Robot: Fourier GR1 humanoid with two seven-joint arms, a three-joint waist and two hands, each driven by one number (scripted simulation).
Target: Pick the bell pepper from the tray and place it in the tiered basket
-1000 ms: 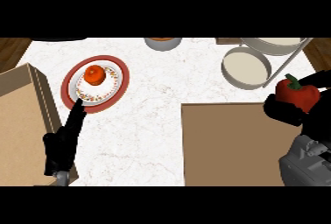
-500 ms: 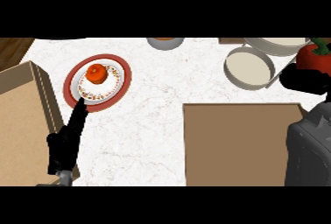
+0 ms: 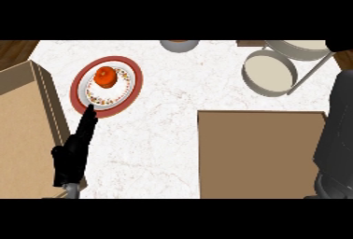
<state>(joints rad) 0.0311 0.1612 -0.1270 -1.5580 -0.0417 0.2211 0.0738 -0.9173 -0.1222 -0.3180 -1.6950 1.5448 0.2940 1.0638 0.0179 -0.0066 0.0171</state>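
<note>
Brown and flat, the rectangular tray shows no pepper on it, and the red bell pepper appears nowhere in view; it may be hidden with the robot's right hand, of which only a black scrap shows at the top right corner, above the grey right forearm and just beside the white round tiered basket; whether that hand holds anything I cannot tell; the black left hand rests open at the lower left, straight fingers pointing at the red-rimmed patterned plate bearing an orange-red round fruit; a bell pepper should be light, hollow, waxy and rather slippery, best cupped round its broad body, not its stem.
</note>
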